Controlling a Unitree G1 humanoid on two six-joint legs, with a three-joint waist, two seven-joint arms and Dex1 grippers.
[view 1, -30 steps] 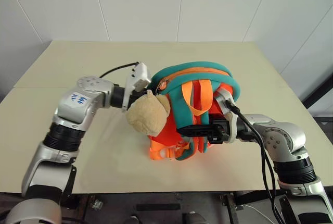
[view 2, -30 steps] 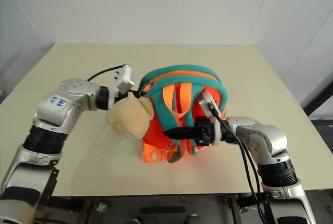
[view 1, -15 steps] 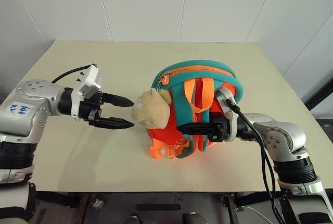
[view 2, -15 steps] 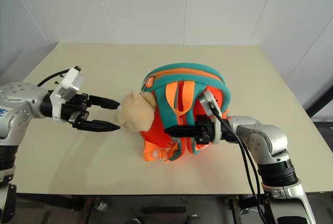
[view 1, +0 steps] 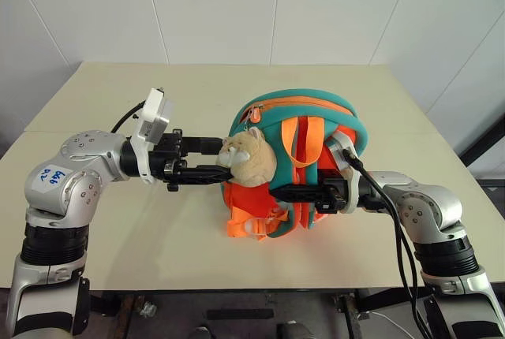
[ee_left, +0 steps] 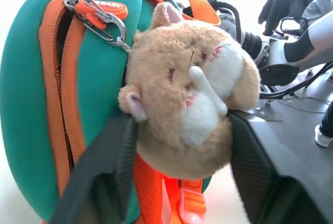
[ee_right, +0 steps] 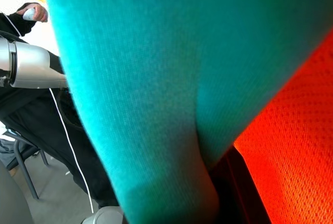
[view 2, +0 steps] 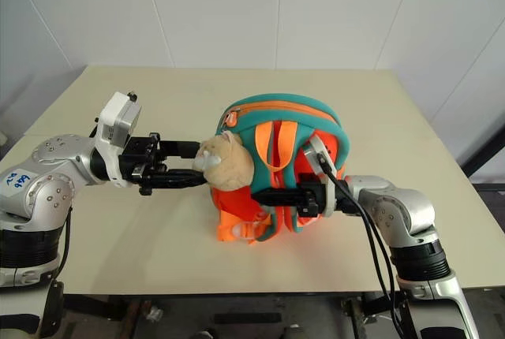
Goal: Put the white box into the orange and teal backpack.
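Now, at the left side, the left pincer points level toward the right, and its two black fingers stand on either side of the plush toy. In the left wrist view the fingers stand at both flanks of the toy, and the pincer is about half open and still closing on the plush toy. The toy is beige with a white muzzle, and it hangs by a metal clip at the end of the orange zipper.

In the middle of the worktop stands the backpack, upright, with the teal rim on top, the orange webbing handle below it, and the orange body down to the worktop. The zipper looks partly open.

At the right side, the right pincer points level toward the left. Its fingers are shut on a teal strap of the backpack, at the lower front of it, just beside the orange mesh.

In the right wrist view, a person in dark clothes is in the background.
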